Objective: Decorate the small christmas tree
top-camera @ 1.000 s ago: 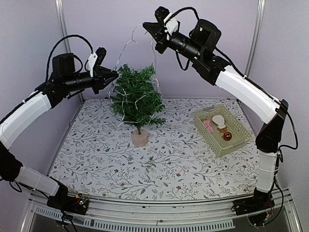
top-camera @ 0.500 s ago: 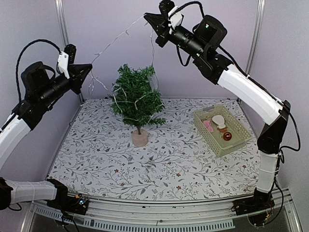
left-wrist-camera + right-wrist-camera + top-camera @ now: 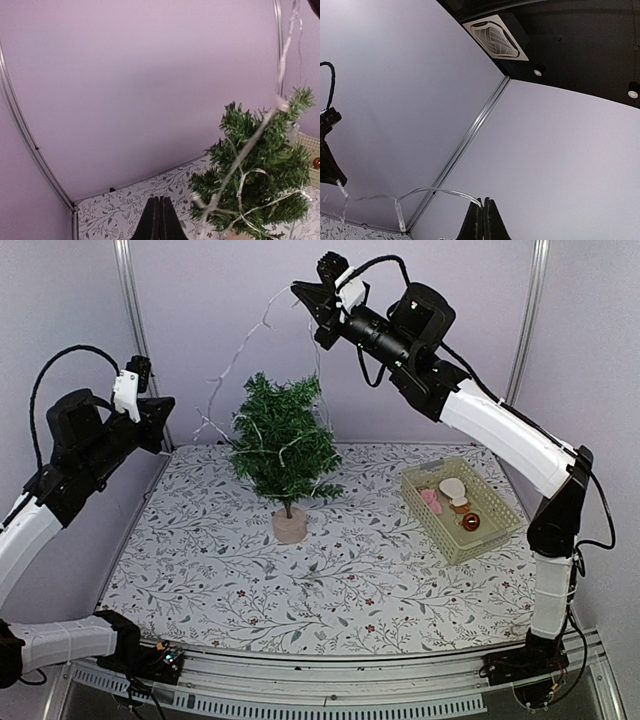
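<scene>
Room from above: lilac walls are enclosing the leaf-print table (image 3: 350, 570); small christmas tree (image 3: 285, 445) is standing left-centre, light string (image 3: 243, 357) arching overhead for draping.
Left wrist: left gripper (image 3: 159, 222) is pressing together, tree ahead.
Right wrist: right gripper (image 3: 482, 217) is pinching the string; the left, I am judging, nothing.

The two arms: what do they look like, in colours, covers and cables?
Both the left arm and the right arm have black joints, white covers on the long links and looping black cables. The left end effector and the right end effector have black tapered fingers.
</scene>
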`<state>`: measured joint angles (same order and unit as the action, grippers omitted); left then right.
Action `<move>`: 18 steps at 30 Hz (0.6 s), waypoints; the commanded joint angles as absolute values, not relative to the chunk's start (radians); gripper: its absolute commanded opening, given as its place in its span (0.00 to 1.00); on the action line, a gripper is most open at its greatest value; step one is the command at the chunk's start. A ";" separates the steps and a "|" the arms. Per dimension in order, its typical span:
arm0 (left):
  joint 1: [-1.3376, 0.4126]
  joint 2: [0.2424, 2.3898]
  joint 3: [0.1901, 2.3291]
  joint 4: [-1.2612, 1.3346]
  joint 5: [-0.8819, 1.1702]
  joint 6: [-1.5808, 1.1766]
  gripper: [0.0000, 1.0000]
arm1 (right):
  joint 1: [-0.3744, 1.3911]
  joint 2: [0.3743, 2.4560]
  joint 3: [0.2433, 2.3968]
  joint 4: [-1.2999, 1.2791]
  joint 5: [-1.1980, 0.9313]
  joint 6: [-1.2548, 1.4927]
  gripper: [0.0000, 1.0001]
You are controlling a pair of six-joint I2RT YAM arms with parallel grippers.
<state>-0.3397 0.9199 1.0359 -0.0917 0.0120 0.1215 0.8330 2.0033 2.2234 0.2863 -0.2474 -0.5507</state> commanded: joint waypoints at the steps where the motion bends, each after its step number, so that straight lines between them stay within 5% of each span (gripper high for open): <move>1: -0.326 0.878 0.967 -0.189 -0.070 0.067 0.00 | 0.811 2.032 2.210 0.351 -0.205 -0.533 0.00; 8: -0.323 0.855 0.873 -0.185 -0.056 0.003 0.00 | 0.802 2.065 2.207 0.362 -0.229 -0.505 0.00; 10: -0.323 0.835 0.855 -0.129 0.082 0.007 0.00 | 0.802 2.061 2.207 0.363 -0.246 -0.497 0.00; 13: -0.322 0.805 0.815 -0.040 0.215 0.036 0.20 | 0.802 2.053 2.208 0.369 -0.254 -0.488 0.00; 18: -0.325 0.798 0.797 -0.084 0.322 0.056 0.23 | 0.803 2.042 2.207 0.365 -0.256 -0.488 0.00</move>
<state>-0.3305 0.8169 0.8246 -0.1181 0.1860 0.0425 0.8047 2.0510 2.2112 0.3355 -0.2462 -0.5076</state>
